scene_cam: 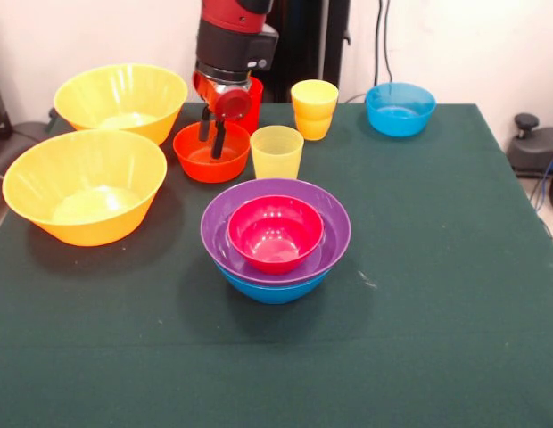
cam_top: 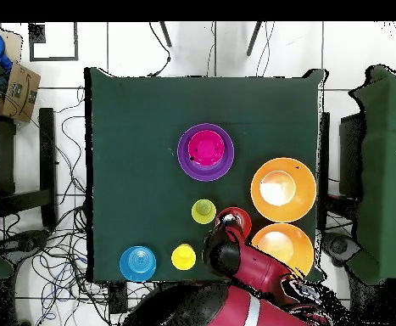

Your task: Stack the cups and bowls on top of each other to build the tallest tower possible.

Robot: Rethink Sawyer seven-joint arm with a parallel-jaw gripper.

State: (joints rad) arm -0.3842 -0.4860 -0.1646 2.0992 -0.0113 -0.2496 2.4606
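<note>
The tower, a glossy pink-red bowl nested in a wide purple bowl over a blue one, stands mid-surface. Behind it, the red-and-black gripper dips into the small orange-red plastic bowl, jaws narrowly parted, gripping nothing. A red cup is mostly hidden behind the arm. Overhead, the arm covers most of that bowl.

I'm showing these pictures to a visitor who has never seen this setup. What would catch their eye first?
Probably the tower in the middle of the green table: a pink-red bowl nested in a purple one over blue. Next, the two large yellow-orange bowls at the front view's left, and the red arm's gripper reaching into the orange-red bowl behind the tower.
</note>
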